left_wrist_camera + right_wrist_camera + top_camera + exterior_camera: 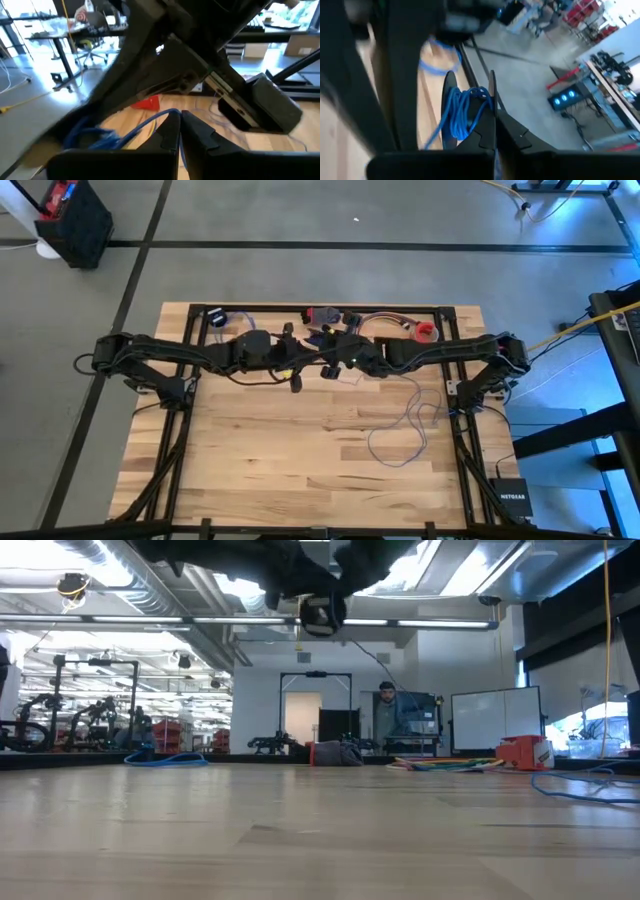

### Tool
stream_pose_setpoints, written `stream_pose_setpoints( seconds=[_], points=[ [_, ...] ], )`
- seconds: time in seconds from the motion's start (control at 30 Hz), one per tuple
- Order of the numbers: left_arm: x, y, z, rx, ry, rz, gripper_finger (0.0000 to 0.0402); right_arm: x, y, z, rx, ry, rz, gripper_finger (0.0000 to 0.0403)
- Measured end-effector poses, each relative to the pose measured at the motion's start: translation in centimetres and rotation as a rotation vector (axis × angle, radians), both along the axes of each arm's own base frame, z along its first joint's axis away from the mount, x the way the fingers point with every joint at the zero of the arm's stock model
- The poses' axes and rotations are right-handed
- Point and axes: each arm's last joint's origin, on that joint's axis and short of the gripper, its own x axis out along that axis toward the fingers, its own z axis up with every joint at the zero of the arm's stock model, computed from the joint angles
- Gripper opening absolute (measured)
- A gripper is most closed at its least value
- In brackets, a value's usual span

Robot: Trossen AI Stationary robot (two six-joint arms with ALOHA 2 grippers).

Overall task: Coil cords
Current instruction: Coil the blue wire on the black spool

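While both grippers, left (297, 383) and right (329, 370), sit pinched together at upper centre, the wire (405, 430) sprawls loose centre-right; coiling under way, next: right swings round and away, left stays up.

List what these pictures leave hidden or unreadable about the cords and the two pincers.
- Thin grey-lilac wire: high view, its upper end vanishes under the dark arms; no end disc discernible.
- Left pincer: shut; high view, lost among the arms.
- Right pincer: shut; blue cord bundle wound around its fingers.
- Low view: only arm undersides show.
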Motion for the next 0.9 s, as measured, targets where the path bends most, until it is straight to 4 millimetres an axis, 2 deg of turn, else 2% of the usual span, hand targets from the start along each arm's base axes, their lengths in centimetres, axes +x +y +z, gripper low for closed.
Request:
stream_pose_setpoints(
  seconds=[0.27, 0.53, 0.9],
  points=[
    [0.3, 0.2, -0.1, 0.008, -0.018, 0.020, 0.0005, 0.0, 0.1, 2.3, -0.054, -0.146, 0.043, 0.0003],
    [0.3, 0.6, 0.3, 0.011, -0.042, 0.028, 0.0005, -1.6, 0.3, 5.9, -0.061, -0.329, 0.104, 0.0003],
    [0.3, 0.5, 0.0, 0.025, -0.021, 0.018, 0.0005, -4.0, 0.5, 9.6, -0.064, -0.513, 0.168, 0.0003]
  ],
)
